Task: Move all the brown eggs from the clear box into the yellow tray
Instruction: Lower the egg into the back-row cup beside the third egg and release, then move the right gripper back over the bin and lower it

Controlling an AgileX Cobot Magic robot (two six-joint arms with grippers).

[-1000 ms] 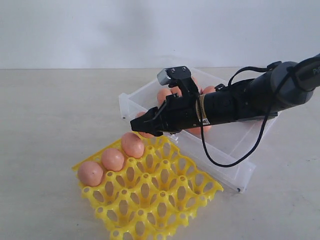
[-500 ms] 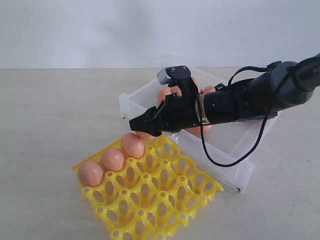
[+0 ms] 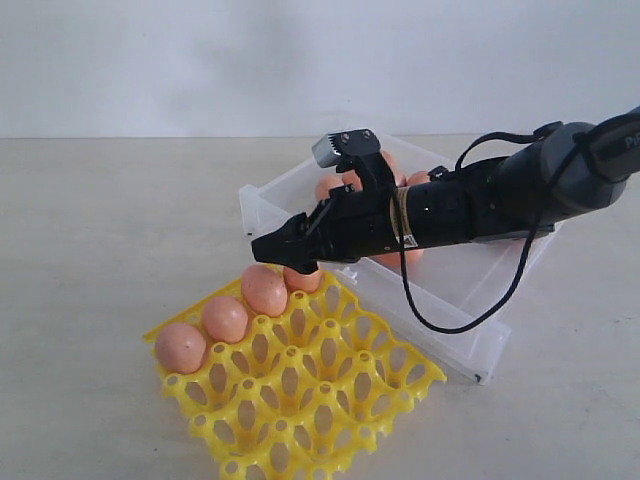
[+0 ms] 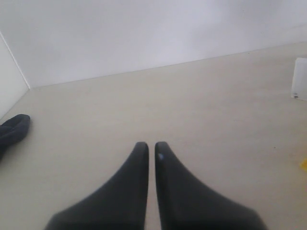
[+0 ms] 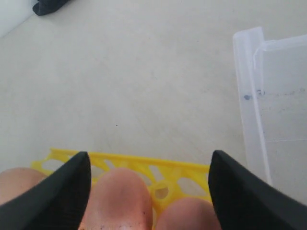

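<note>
The yellow tray (image 3: 330, 400) lies at the front with a row of brown eggs along its far-left edge: (image 3: 181, 346), (image 3: 226, 318), (image 3: 265, 289), and a fourth egg (image 3: 302, 279) in the corner cup. My right gripper (image 3: 272, 248) hovers open just above that corner. In the right wrist view its fingers (image 5: 72, 187) stand wide apart over two eggs (image 5: 122, 199) (image 5: 184, 213) on the yellow tray (image 5: 187, 170). More eggs (image 3: 328, 187) lie in the clear box (image 3: 270, 205), mostly hidden behind the arm. My left gripper (image 4: 151, 143) is shut over bare table.
The clear box's near rim (image 3: 470, 355) runs close beside the tray's right side. The right arm's cable (image 3: 430, 315) loops down over the box. In the right wrist view the box corner (image 5: 249, 72) is close to the right finger. A dark object (image 4: 12, 132) lies by the wall.
The right gripper stayed in place and let go of an egg. That egg now rests in the tray's corner cup beside the third egg, and the fingers are open around it.
</note>
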